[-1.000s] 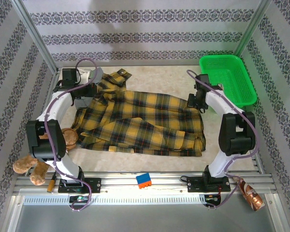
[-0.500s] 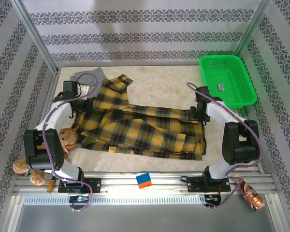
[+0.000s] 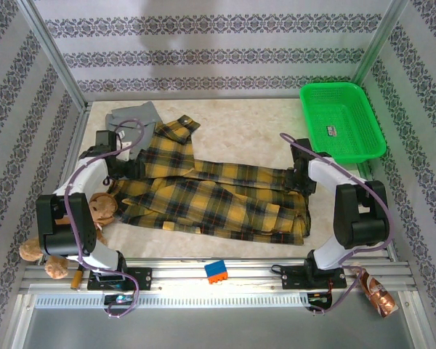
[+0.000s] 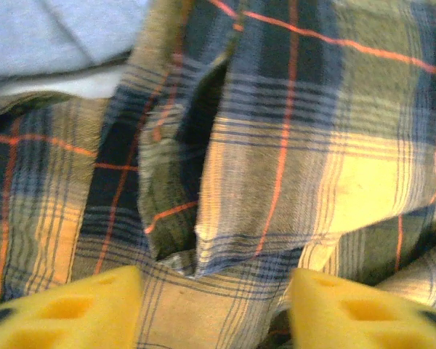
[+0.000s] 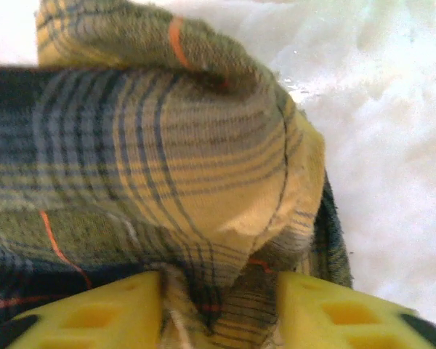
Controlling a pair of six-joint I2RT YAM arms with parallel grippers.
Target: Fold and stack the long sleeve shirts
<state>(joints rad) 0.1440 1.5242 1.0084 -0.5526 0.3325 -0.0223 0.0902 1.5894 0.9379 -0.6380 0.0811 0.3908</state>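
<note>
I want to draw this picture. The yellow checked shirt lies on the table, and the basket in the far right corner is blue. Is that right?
Not quite: the basket is green, not blue, as the top view shows. The yellow checked shirt does lie on the table, and the basket is in the far right corner.

The back wall (image 3: 225,43) across the top of the frame and the side walls (image 3: 14,109) at the left and right edges carry pale wallpaper with dark ornamental bands, horizontal at the back and slanting along the sides. 2 bare metal posts (image 3: 54,58) rise at the rear corners, and the tabletop (image 3: 240,123) between them is a beige, marbled surface under bright, even light. Along the bottom runs a slotted aluminium rail (image 3: 174,276), with a flat grey strip (image 3: 218,327) below it.
</note>
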